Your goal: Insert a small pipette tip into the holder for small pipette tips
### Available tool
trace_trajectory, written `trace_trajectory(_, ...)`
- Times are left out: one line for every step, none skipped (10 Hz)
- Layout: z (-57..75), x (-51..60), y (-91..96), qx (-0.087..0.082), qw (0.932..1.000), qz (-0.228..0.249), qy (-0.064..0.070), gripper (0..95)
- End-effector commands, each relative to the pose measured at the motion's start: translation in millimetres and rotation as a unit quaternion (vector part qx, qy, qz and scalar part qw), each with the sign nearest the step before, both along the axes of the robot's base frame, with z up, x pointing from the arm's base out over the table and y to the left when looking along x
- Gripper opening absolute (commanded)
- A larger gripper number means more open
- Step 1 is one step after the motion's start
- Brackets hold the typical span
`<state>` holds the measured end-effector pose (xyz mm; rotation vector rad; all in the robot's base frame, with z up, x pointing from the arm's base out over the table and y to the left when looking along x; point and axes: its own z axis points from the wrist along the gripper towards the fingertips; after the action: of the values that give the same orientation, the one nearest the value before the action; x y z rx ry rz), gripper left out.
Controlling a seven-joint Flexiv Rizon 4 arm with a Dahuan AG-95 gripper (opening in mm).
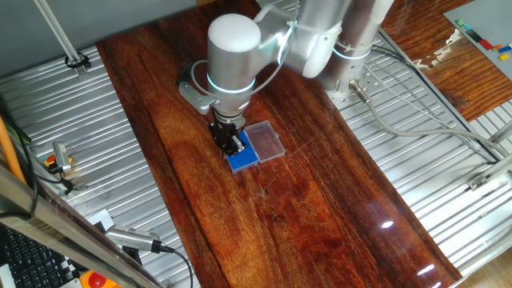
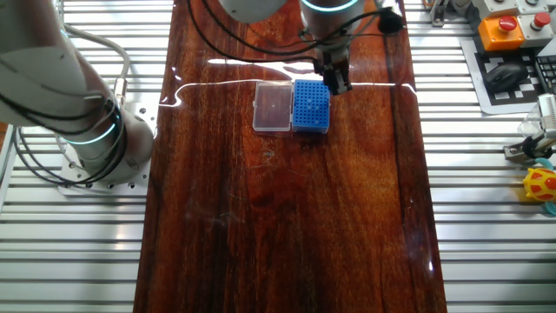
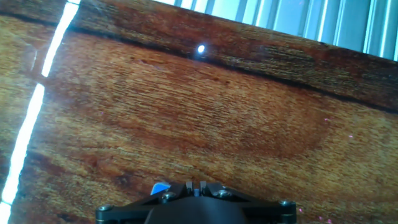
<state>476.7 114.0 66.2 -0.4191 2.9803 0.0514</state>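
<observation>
Wooden table (image 1: 336, 208), blue holder (image 2: 311, 108) — gripper (image 2: 336, 84) seemingly above

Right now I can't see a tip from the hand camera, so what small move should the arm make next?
Probably a slow, straight descent: the gripper hangs by the edge of the blue holder, on the side away from its clear lid. Whether it holds a tip cannot be told.

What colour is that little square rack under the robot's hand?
Bright blue, its top dotted with tiny holes; the rack shows best in the other fixed view.
</observation>
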Motion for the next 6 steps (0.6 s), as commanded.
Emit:
trace_trajectory(0.0, -0.1, -1.7, -0.001, 1.0, -0.002, -0.003, 0.0)
trace_trajectory(0.0, -0.2, -1.7, -0.001, 1.0, -0.002, -0.002, 0.0)
trace_trajectory(0.0, -0.2, -1.8, -0.002, 1.0, -0.001, -0.001, 0.0)
trace_trajectory(0.0, -0.3, -1.8, -0.002, 1.0, -0.001, -0.001, 0.0)
trace_trajectory(0.1, -0.4, -1.8, -0.002, 1.0, -0.002, 0.0, 0.0)
trace_trajectory(0.2, -0.4, -1.7, -0.002, 1.0, -0.001, 0.0, 0.0)
